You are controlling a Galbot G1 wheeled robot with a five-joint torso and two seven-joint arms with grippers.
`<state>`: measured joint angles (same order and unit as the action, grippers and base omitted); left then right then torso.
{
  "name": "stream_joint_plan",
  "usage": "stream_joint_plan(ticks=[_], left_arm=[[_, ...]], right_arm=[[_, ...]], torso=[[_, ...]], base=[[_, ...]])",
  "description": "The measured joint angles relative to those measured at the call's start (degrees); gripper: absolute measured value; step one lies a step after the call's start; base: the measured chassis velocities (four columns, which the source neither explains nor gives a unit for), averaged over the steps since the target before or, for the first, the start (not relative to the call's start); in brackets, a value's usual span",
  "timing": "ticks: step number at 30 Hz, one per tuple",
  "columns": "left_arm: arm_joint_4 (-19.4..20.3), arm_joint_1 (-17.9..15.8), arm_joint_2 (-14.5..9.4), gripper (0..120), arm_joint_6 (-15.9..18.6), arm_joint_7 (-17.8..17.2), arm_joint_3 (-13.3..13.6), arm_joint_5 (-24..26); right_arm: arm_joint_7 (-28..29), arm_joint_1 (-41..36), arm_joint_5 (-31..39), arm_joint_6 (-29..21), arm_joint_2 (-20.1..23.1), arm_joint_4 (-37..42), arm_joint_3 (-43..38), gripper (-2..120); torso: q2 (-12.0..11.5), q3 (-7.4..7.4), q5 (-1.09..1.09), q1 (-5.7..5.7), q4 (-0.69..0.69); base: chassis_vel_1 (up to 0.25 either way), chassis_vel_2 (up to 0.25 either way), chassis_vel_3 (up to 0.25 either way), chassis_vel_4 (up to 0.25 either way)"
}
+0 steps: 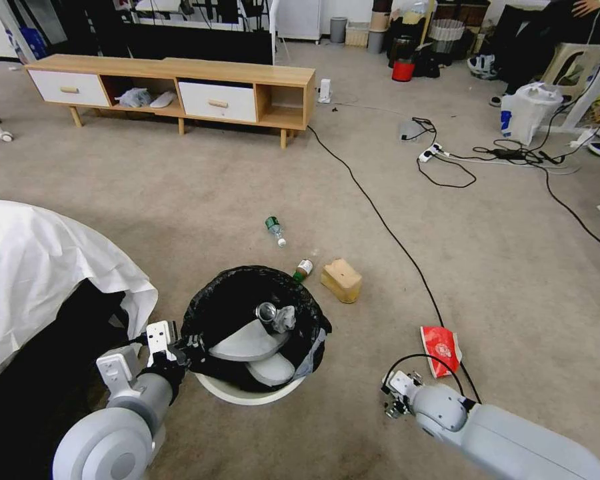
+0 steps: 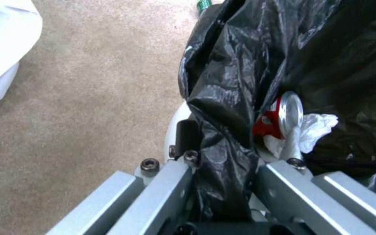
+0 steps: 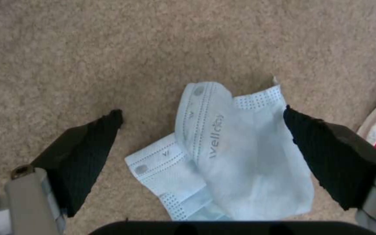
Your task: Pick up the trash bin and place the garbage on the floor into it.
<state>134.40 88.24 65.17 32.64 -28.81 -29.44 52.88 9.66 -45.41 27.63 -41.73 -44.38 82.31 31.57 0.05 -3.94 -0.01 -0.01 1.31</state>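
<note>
The trash bin (image 1: 247, 393), white with a black bag (image 2: 240, 65) over its rim, is low in the head view. My left gripper (image 1: 173, 343) is shut on its near-left rim; the left wrist view shows the bag pinched between the fingers (image 2: 183, 137). Inside lie a crushed red can (image 2: 284, 117) and a white tissue (image 2: 316, 129). My right gripper (image 3: 201, 130) hangs open just above the floor (image 1: 180, 200), its pads (image 3: 88, 153) either side of a pale blue face mask (image 3: 227, 153). On the carpet lie a red packet (image 1: 440, 347), a tan box (image 1: 341, 280), a small green-capped bottle (image 1: 302, 270) and a clear bottle (image 1: 275, 230).
A white cloth (image 1: 33, 267) covers something at my left, close to the bin. A black cable (image 1: 380, 220) runs diagonally across the carpet past the red packet. A low wooden cabinet (image 1: 173, 87) stands at the back; more cables and a power strip (image 1: 433, 152) lie far right.
</note>
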Motion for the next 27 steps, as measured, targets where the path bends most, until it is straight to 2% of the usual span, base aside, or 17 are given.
stream_joint_plan(ticks=[7, 14, 27], left_arm=[[0.2, 0.6, 0.4, 1, -0.1, 0.0, 0.7, -1.0], [0.2, 0.5, 0.6, 1, -0.1, 0.0, 1.4, -1.4], [-0.1, 0.0, 0.7, 1, -0.1, 0.0, 1.8, -1.6]], right_arm=[[-0.1, -6.5, -1.4, 0.2, 2.4, 0.6, -5.6, 96], [-0.5, -9.1, -1.9, 0.2, 4.1, 1.3, -8.0, 96], [-0.7, -10.1, -1.8, 0.2, 5.8, 2.2, -8.9, 96]], torso=[[0.0, -0.04, 0.16, 0.00, -0.09], [-0.1, -0.05, 0.04, 0.01, 0.00], [-0.1, -0.06, 0.06, 0.01, 0.03]], base=[[0.000, 0.000, 0.000, 0.000], [0.000, 0.000, 0.000, 0.000], [0.000, 0.000, 0.000, 0.000]])
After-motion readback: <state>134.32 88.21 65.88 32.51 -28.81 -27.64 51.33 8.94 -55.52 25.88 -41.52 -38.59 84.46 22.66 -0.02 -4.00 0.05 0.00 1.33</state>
